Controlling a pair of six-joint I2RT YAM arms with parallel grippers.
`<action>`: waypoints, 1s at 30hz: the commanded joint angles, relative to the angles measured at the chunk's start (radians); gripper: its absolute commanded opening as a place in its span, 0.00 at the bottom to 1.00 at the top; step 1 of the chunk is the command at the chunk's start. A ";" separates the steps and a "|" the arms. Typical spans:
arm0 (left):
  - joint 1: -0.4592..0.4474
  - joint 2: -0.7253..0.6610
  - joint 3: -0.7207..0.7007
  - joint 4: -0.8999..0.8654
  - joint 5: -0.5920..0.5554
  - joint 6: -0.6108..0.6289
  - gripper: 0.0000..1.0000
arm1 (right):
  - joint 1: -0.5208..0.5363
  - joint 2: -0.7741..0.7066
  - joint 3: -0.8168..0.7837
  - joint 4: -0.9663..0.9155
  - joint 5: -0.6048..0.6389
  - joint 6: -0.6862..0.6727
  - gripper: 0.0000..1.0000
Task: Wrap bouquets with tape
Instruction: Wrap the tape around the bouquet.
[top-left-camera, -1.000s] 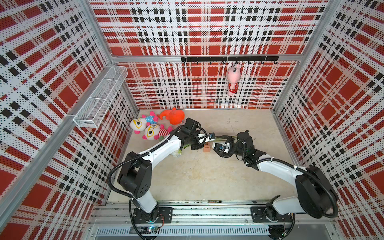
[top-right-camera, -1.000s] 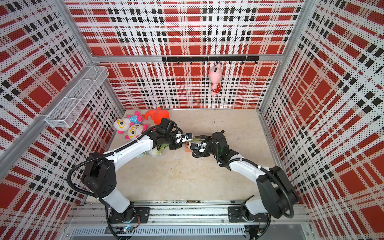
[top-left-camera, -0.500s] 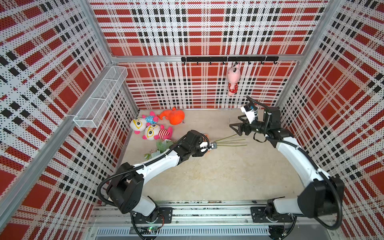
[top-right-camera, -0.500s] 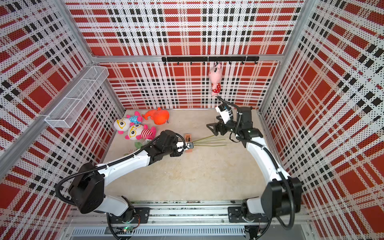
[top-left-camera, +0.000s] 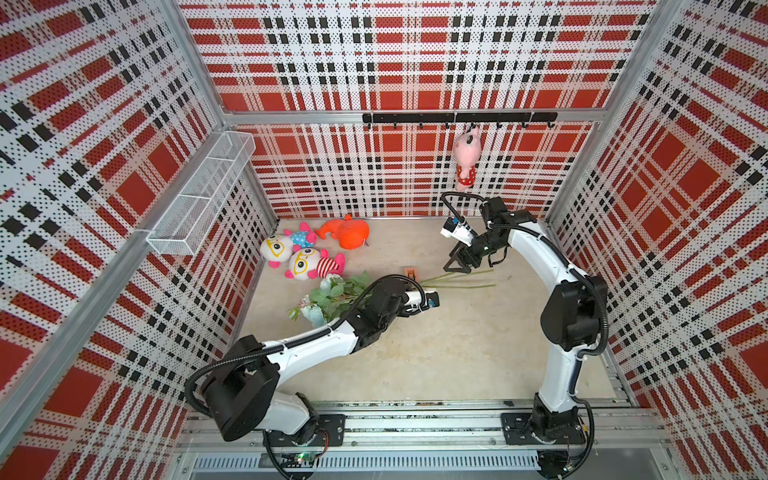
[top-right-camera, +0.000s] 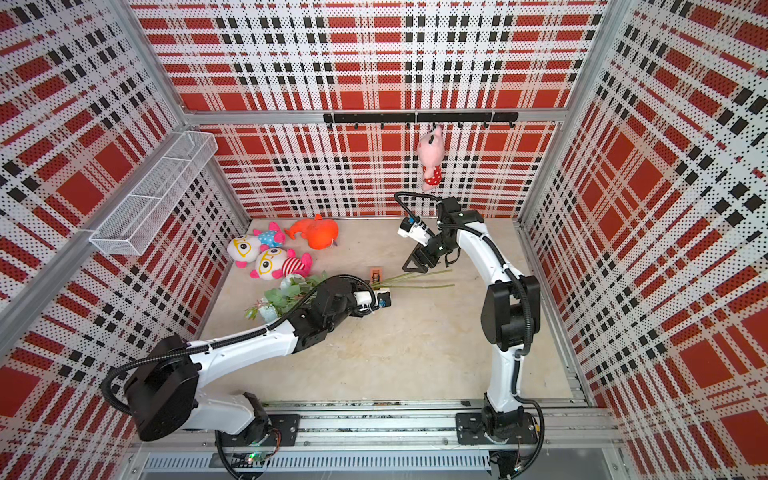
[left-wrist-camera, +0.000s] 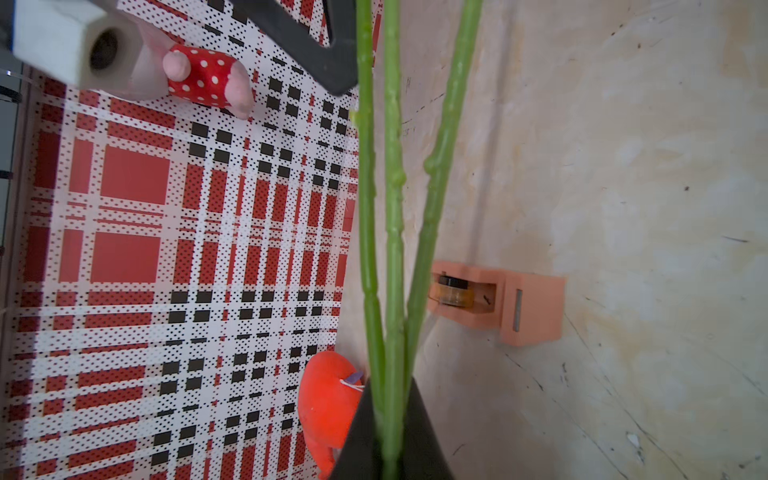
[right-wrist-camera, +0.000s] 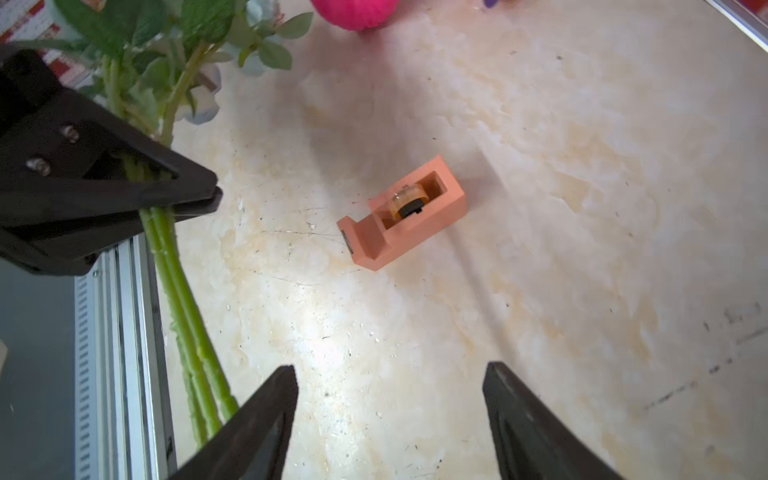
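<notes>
Clamping the green stems (top-left-camera: 457, 282) of the bouquet (top-left-camera: 330, 297), the left hand (right-wrist-camera: 212, 194) holds the bunch with its long axis running left to right. The blooms and leaves point left and the cut ends point right. The tape (top-left-camera: 410, 272), in its orange dispenser, sits on the bench (top-left-camera: 457, 353) just on the far side of the stems, beside that hand. The right hand (right-wrist-camera: 390, 372) hangs above the stem ends, fingers apart, gripping nothing.
</notes>
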 joint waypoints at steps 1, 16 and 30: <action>-0.024 0.008 0.022 0.089 -0.037 0.039 0.00 | 0.010 0.026 0.066 -0.148 -0.072 -0.164 0.73; -0.036 0.044 0.024 0.122 -0.003 0.061 0.00 | 0.039 -0.213 -0.248 0.064 -0.022 -0.207 0.70; -0.058 0.078 0.034 0.131 -0.012 0.095 0.00 | 0.110 -0.195 -0.312 0.138 0.117 -0.266 0.71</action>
